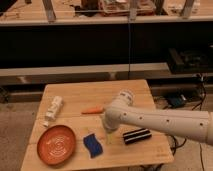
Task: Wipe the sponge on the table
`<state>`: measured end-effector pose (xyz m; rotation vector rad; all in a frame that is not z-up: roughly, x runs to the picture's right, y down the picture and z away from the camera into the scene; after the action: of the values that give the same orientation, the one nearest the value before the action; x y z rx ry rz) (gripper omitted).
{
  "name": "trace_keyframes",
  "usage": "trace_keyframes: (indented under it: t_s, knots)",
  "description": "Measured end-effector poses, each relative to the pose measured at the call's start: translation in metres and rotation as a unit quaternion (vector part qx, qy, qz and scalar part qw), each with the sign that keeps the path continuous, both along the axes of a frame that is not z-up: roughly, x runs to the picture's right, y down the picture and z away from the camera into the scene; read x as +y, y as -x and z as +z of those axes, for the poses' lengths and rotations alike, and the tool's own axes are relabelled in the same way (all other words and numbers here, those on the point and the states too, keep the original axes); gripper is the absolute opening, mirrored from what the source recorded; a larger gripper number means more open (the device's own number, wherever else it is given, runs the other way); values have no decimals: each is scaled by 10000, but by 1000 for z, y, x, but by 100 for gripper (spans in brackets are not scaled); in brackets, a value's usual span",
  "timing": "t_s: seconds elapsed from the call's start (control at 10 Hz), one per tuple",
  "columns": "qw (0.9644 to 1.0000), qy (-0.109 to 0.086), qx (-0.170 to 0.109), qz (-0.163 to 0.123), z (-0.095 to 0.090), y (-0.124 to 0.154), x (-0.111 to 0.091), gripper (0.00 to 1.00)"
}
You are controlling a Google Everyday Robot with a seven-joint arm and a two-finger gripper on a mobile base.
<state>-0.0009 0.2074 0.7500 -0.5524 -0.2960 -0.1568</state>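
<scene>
Dark shelving in a dim workshop stands behind a pale tan plank-top wooden table (135, 92). My white robot arm (160, 121) reaches in from the right. Its gripper (108, 136) points down just right of the small dark-blue wavy-edged sponge (92, 145). The sponge lies flat near the table's front edge, between a round orange plate (40, 146) and a black block with white stripes (136, 135). The fingers stand wide, holding nothing.

I judge two risks. An off-centre descent could shove the sponge towards the plate. A sweep could knock the block or the orange carrot (91, 110) behind the wrist.

I count one sponge, one plate, one block, one carrot and one white bottle (53, 110) on its side.
</scene>
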Motion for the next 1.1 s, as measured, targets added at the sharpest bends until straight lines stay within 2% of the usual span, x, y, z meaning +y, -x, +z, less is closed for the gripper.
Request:
trace_keyframes:
  t_s: [1.1]
  knots:
    - [9992,65,-164,363,24,16,17,80]
